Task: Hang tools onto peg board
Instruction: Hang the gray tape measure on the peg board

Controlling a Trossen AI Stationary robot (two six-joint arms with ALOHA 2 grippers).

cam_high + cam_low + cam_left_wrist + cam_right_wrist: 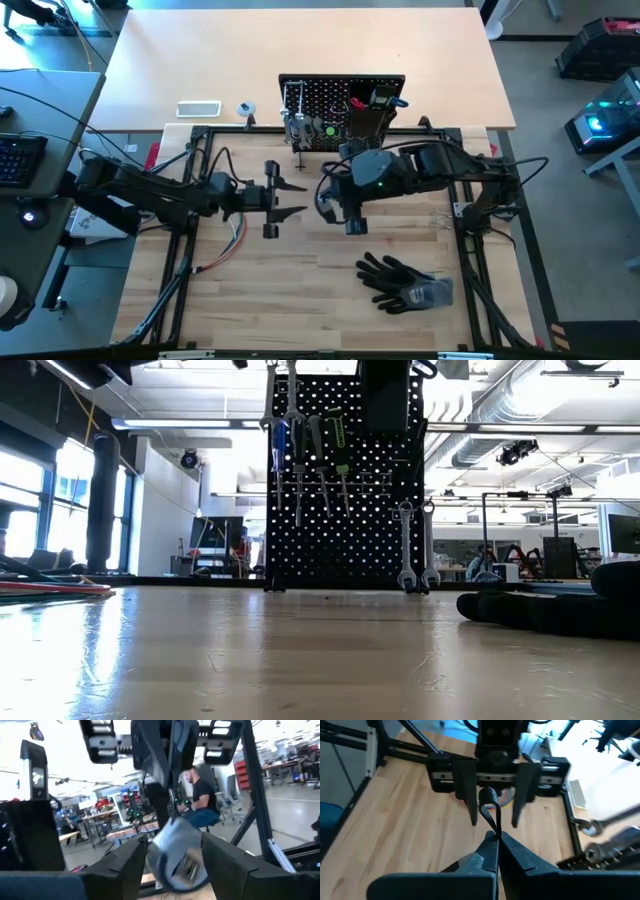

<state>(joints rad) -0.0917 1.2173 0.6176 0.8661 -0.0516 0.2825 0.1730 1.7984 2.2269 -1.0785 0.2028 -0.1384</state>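
Two arms met above the middle of the desk [300, 300], in front of the peg board [340, 105], which stood upright at the far edge. We saw the right tool [496, 840] pressed together on a thin black looped piece [490, 810]; what that piece was we could not tell. The left tool [295, 197] faced it with its fingers [470, 795] part open to either side of the loop. On the board hung silver wrenches [415, 550] low at the right, and blue- and green-handled drivers [335, 450] higher up at the left. A black box bin [385, 395] sat on its upper front. Black gloves [405, 280] lay on the desk, nearer and to the right
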